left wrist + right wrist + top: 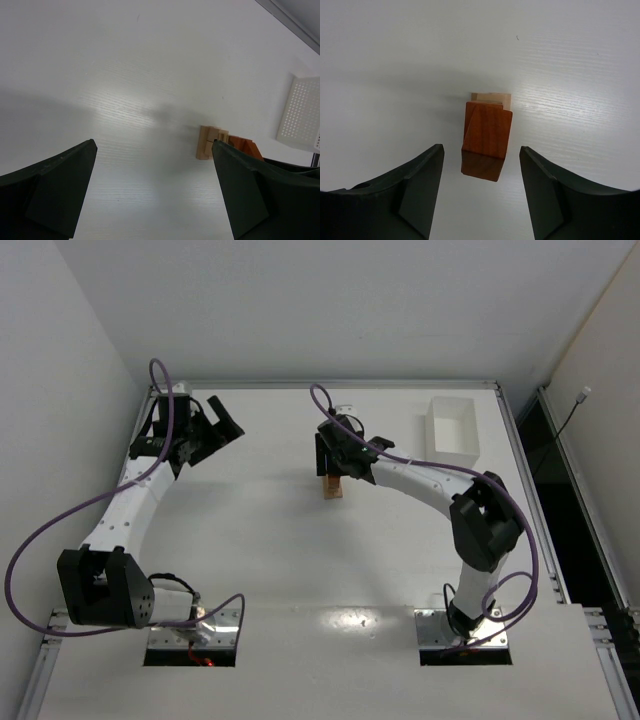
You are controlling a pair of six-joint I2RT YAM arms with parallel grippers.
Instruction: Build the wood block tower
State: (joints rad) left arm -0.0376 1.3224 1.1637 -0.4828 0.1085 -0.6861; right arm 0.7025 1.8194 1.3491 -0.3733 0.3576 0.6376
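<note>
Only the wrist views resolve the tower (331, 487): wedge (486, 145) atop tan blocks (492, 97); right gripper (481, 150) parted astride it, untouching; left gripper (154, 144) wide, far-left

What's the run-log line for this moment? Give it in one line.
left gripper: open, empty | right gripper: open, straddling reddish-brown wedge, no contact | wedge: atop tan blocks
</note>
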